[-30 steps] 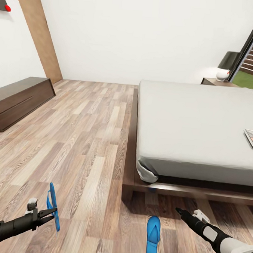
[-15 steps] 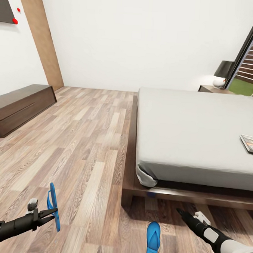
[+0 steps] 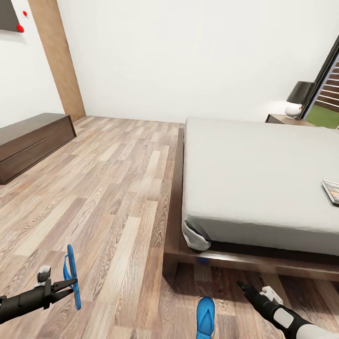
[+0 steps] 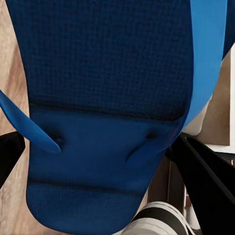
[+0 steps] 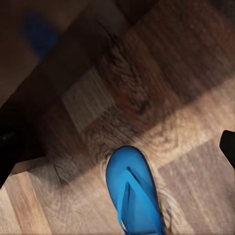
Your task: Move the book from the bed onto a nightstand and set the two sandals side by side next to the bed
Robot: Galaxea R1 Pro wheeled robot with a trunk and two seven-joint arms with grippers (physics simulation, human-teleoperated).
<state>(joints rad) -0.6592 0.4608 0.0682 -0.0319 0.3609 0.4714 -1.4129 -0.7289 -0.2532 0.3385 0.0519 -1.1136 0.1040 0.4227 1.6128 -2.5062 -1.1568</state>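
Note:
My left gripper [image 3: 68,285] is shut on one blue sandal [image 3: 72,276], held on edge above the floor at the lower left; its sole [image 4: 107,98] lies close before the left wrist camera, between the dark fingers [image 4: 205,176]. The other sandal [image 3: 205,317] lies flat on the wood floor near the bed's foot corner, also in the right wrist view [image 5: 134,191]. My right gripper [image 3: 242,285] hovers open just to its right, holding nothing. The book [image 3: 337,192] lies on the bed [image 3: 260,170] near the right edge. A nightstand [image 3: 288,119] stands behind the bed.
A long low dark bench [image 3: 25,143] runs along the left wall. A lamp [image 3: 300,97] sits on the nightstand beside the tall window [image 3: 338,79]. Open wood floor [image 3: 123,187] stretches between bench and bed. The bed frame's dark edge [image 3: 176,190] juts out low.
The camera shifted a second ago, sliding the whole room down in view. Since then my right arm has sunk slightly. The left gripper still holds its sandal.

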